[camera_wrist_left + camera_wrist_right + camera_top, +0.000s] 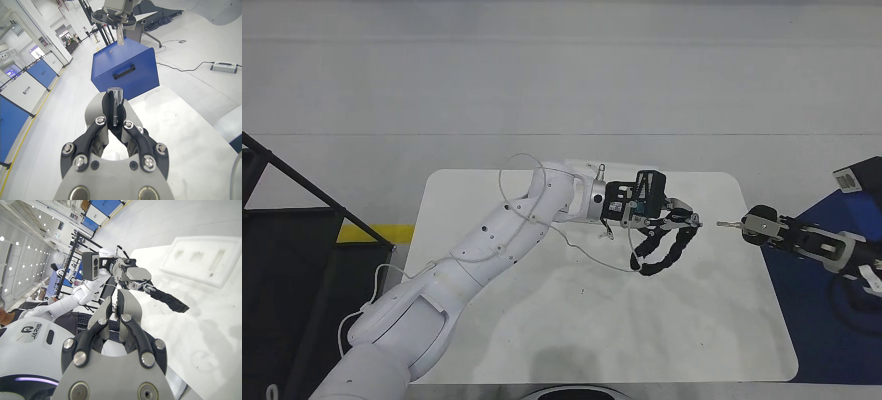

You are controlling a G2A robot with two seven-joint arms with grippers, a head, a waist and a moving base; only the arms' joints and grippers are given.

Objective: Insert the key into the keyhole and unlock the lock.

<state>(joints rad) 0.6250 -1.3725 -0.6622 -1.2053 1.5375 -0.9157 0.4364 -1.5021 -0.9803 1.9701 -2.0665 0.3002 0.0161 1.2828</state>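
My left gripper (680, 218) hangs above the right part of the white table (542, 330), shut on a chrome lock cylinder (115, 106). The lock's keyhole face (134, 285) points towards the right arm. A black cable loop (654, 255) hangs from the lock. My right gripper (750, 225) is a little higher than it at the table's right edge, shut on the key (120, 37). The key's blade (728, 224) points at the lock, with a short gap between them. In the right wrist view the fingers (110, 308) stand close together just short of the keyhole.
A white foam tray (200, 260) with several recesses lies on the table beyond the lock. A blue cabinet (124, 70) stands beside the table's right edge, below the right arm. A black frame (282, 190) stands to the left of the table.
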